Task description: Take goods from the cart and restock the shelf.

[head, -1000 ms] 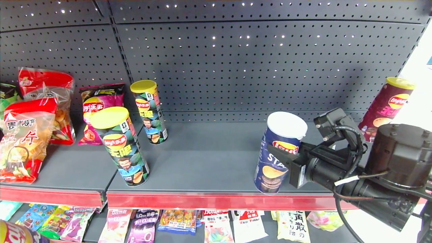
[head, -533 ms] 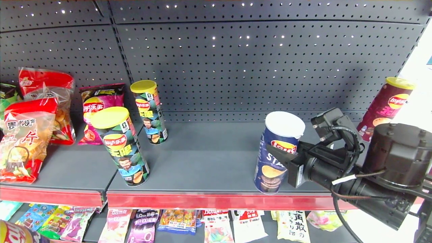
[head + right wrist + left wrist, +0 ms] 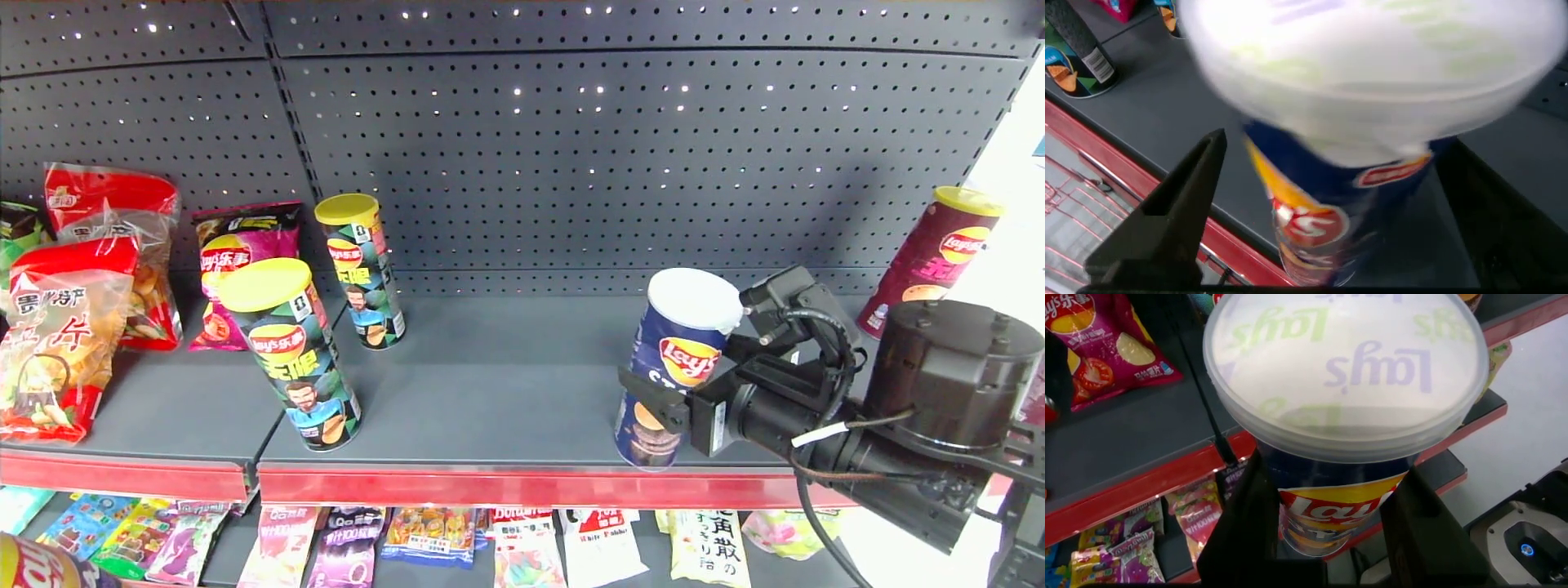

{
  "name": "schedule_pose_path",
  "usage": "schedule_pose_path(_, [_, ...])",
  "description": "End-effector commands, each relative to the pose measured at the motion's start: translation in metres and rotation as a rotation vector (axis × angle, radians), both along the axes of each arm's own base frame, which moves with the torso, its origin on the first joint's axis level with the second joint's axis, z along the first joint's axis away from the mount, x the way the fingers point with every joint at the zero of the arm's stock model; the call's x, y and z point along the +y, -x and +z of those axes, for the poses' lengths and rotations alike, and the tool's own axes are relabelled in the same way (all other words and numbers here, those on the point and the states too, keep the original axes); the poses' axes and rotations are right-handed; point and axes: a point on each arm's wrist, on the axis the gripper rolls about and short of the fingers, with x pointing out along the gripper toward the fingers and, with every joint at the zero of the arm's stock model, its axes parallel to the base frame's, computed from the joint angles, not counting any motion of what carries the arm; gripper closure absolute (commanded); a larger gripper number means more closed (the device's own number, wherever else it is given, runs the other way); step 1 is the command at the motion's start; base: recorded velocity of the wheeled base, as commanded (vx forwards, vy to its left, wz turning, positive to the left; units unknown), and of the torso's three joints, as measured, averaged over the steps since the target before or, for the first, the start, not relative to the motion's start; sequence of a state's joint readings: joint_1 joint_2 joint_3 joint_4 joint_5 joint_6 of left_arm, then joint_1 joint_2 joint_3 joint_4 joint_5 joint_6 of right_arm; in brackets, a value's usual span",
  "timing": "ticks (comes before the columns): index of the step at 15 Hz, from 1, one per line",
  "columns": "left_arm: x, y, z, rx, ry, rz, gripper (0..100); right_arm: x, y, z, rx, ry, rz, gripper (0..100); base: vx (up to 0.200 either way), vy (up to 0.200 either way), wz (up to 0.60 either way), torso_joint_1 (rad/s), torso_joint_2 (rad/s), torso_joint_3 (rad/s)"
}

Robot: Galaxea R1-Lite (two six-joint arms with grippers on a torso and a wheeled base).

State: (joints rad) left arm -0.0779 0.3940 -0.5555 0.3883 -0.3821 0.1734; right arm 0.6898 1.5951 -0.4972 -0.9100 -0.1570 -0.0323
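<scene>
A dark-blue chips can with a white lid (image 3: 678,343) stands near the front edge of the grey shelf (image 3: 506,384), right of the middle. My right gripper (image 3: 682,377) is at its side, open, with one finger (image 3: 645,394) in front of the can and a gap on each side in the right wrist view (image 3: 1331,188). The same can (image 3: 1339,204) is between those fingers. A second blue chips can with a clear lid (image 3: 1347,367) is held by my left gripper (image 3: 1331,531), which is shut on it, off the shelf front.
Two yellow-lidded cans (image 3: 294,351) (image 3: 359,269) stand left of the middle, with snack bags (image 3: 65,327) and a pink bag (image 3: 237,253) further left. A maroon can (image 3: 931,253) stands at the far right. Packets (image 3: 424,539) fill the lower shelf under the red strip (image 3: 522,486).
The right gripper's front finger has come off the blue can and swung down and left, baring the can's logo. The can has stayed on the shelf.
</scene>
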Motion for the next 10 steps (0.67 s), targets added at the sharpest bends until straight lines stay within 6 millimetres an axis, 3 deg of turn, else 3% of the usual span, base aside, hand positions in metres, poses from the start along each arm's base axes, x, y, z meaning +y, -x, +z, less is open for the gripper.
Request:
schedule_pose_path(1, [0.000, -0.001, 0.000, 0.003, 0.000, 0.000, 100, 0.000, 0.001, 0.001, -0.006, -0.006, 0.001, 0, 0.000, 0.000, 0.00, 0.000, 0.00, 0.000])
schedule_pose_path(5, [0.000, -0.001, 0.000, 0.005, 0.000, 0.000, 100, -0.005, 0.006, 0.007, -0.025, -0.016, 0.000, 0, 0.000, 0.000, 0.00, 0.000, 0.00, 0.000])
schedule_pose_path(10, [0.000, -0.004, 0.000, 0.020, -0.001, -0.003, 100, -0.024, 0.029, 0.004, -0.021, -0.014, 0.002, 0, 0.000, 0.000, 0.00, 0.000, 0.00, 0.000])
